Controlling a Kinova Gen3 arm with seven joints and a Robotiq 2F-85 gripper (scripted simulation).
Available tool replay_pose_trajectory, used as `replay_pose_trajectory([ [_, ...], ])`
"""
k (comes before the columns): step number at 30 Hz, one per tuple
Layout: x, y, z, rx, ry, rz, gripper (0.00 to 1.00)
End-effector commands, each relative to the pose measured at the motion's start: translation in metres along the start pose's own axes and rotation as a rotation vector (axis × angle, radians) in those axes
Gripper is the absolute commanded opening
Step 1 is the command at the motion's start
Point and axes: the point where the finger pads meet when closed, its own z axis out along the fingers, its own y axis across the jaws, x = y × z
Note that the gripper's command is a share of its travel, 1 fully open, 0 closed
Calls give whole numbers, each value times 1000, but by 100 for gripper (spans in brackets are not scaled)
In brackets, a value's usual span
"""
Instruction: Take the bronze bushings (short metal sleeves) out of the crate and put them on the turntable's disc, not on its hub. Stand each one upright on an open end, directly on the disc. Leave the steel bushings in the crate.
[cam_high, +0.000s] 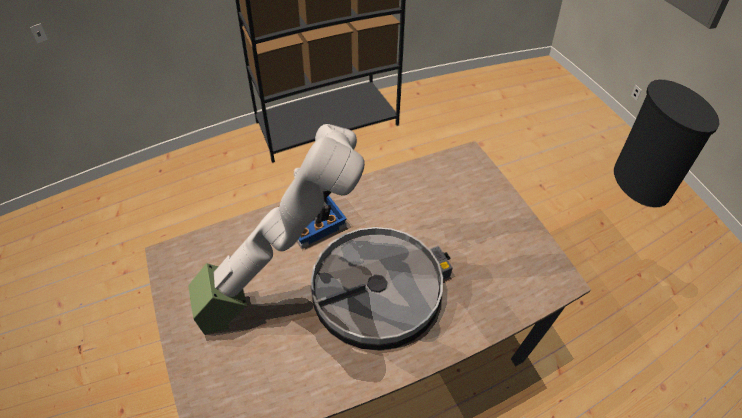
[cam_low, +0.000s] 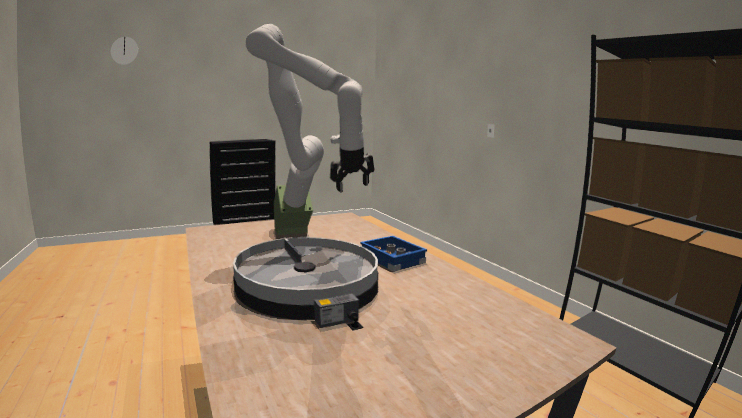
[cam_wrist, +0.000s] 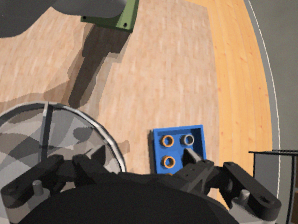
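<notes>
Divider (cam_high: 340, 295) (cam_low: 292, 250) (cam_wrist: 46, 127) — across disc (cam_high: 405, 306) (cam_low: 270, 267) (cam_wrist: 25, 145), hub-to-rim

A workshop-like room: boxes on metal shelving (cam_high: 263, 122) (cam_low: 587, 197), robot-bearing worktable (cam_high: 498, 223) (cam_low: 441, 332) (cam_wrist: 175, 65).

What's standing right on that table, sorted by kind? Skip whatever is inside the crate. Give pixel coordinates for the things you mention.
Blue crate (cam_high: 326, 235) (cam_low: 410, 260) (cam_wrist: 179, 128): 1
Round grey turntable (cam_high: 410, 270) (cam_low: 290, 297) (cam_wrist: 75, 135): 1
Small grey box with a yellow patch (cam_high: 440, 259) (cam_low: 336, 312): 1
Green block under the arm (cam_high: 207, 306) (cam_low: 290, 224) (cam_wrist: 129, 17): 1
Total: 4
</notes>
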Motion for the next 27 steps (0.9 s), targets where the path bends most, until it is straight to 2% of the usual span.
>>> replay_pose_trajectory([
  [1,0,-4,3,16,2,9,100],
  [5,0,-4,3,16,2,9,100],
  [6,-3,-6,7,38,-28,18,100],
  [13,-3,-6,7,38,-28,18,100],
  [14,-7,-9,11,58,-56,26,100],
  [20,-7,-9,11,58,-56,26,100],
  [21,-10,-11,15,77,-83,32,100],
  [27,-10,-11,15,77,-83,32,100],
])
